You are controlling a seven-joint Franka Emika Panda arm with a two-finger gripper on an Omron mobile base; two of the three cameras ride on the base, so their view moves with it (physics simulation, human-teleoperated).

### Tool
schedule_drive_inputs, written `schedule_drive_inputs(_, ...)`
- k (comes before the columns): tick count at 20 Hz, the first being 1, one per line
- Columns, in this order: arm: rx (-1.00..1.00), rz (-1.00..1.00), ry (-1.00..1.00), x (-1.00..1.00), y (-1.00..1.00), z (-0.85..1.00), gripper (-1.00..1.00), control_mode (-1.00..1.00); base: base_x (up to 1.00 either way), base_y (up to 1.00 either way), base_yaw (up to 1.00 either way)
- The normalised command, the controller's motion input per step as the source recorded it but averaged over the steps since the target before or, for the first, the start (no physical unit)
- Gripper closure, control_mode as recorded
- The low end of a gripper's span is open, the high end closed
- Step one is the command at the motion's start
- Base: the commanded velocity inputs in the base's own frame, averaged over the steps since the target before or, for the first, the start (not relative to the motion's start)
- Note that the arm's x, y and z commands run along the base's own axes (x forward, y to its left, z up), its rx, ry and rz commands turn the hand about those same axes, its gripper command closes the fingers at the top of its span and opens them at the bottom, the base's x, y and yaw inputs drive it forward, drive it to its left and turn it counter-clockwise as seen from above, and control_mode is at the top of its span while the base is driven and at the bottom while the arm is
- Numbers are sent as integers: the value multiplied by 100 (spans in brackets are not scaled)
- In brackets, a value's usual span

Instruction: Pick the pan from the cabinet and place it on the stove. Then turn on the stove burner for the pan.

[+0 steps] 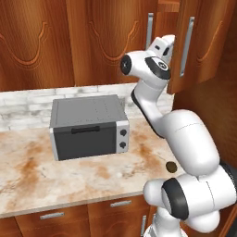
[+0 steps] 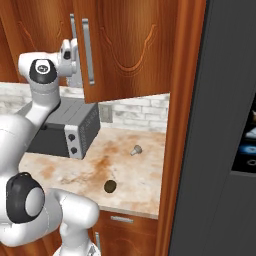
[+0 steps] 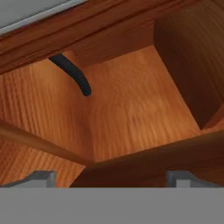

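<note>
My hand reaches up into the open cabinet (image 1: 106, 37), between its carved reddish-brown doors. In the hand view I look at wooden walls and shelves inside. The pan (image 3: 74, 75) shows just its black stick handle, poking out past the closed door's edge at upper left; its round body is hidden behind that door. My gripper (image 3: 113, 179) stands open, its grey fingertips (image 3: 43, 177) wide apart and holding nothing, still well short of the handle. The stove is out of view.
The cabinet's open door (image 2: 130, 45) hangs right beside my wrist. Below on the marble counter (image 1: 28, 171) stand a grey toaster oven (image 1: 88, 125), a small brown lump (image 2: 110, 186) and a small silver piece (image 2: 135, 149). A tall dark panel (image 2: 225, 125) closes off the right.
</note>
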Motion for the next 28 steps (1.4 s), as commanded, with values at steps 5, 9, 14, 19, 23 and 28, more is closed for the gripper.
schedule_drive_inputs(5, 0, -17, 0, -66, -52, 0, -100, -100, 0, 0, 0)
schedule_drive_inputs(9, 0, -14, 0, -56, -67, 0, -100, -100, 0, 0, 0)
schedule_drive_inputs(14, 2, -9, 1, -34, -93, 0, -100, -100, 0, 0, 0)
schedule_drive_inputs(19, 9, -7, 5, -25, -100, 0, -100, -100, 0, 0, 0)
schedule_drive_inputs(23, 15, -5, 7, -6, -98, -8, -100, -100, 0, 0, 0)
schedule_drive_inputs(28, 9, -2, 0, 0, -60, -9, -100, -100, 0, 0, 0)
